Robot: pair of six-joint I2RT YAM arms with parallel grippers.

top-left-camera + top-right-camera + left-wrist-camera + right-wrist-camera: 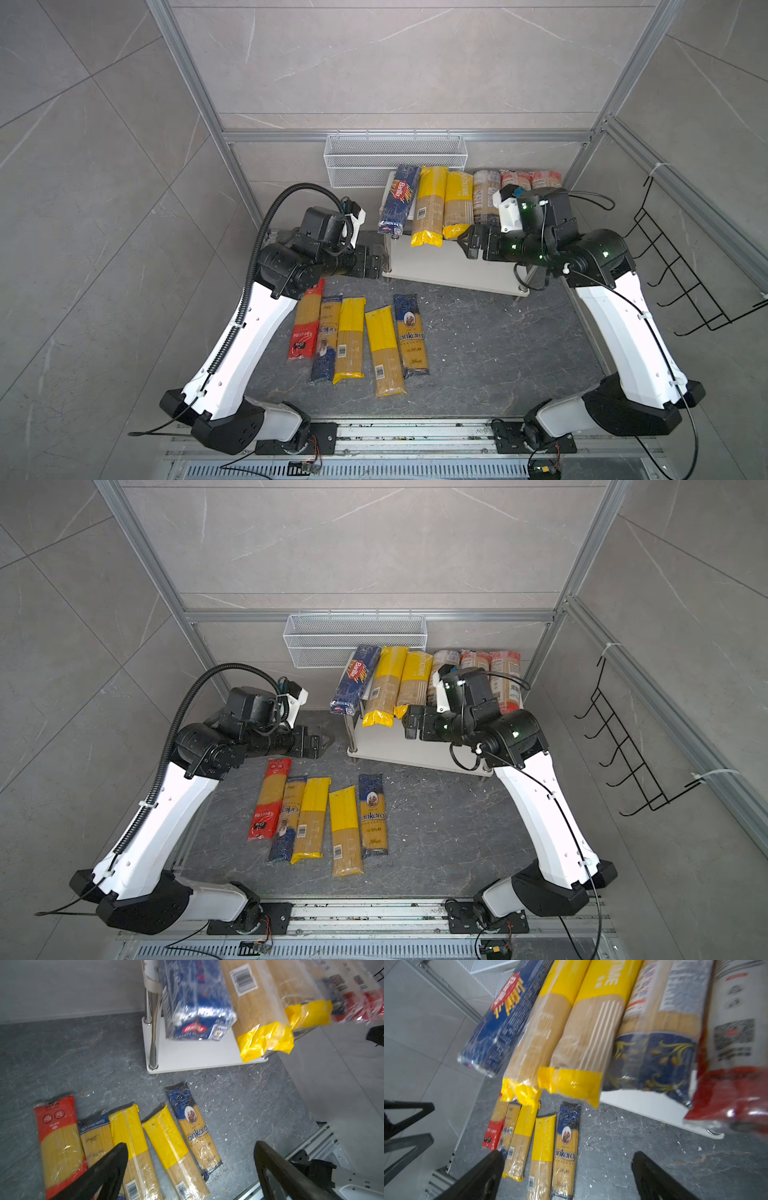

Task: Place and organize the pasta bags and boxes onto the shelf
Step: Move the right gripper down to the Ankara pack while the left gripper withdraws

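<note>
The shelf (453, 266) stands at the back right, and its top tier carries several pasta packs side by side: a dark blue Barilla pack (400, 199), two yellow-ended bags (428, 208), a navy-ended bag (485, 195) and red-ended bags (515, 179). Several more packs lie in a row on the dark floor, from a red one (306, 324) to a navy Ankara bag (410, 334). My left gripper (380, 262) hangs open and empty beside the shelf's left end (191, 1147). The right gripper (461, 241) is open and empty in front of the shelved bags (566, 1154).
A white wire mesh basket (395, 160) hangs on the back frame just behind the shelf. A black wire hook rack (681, 266) is fixed to the right frame. The arms' base rail (415, 436) runs along the front.
</note>
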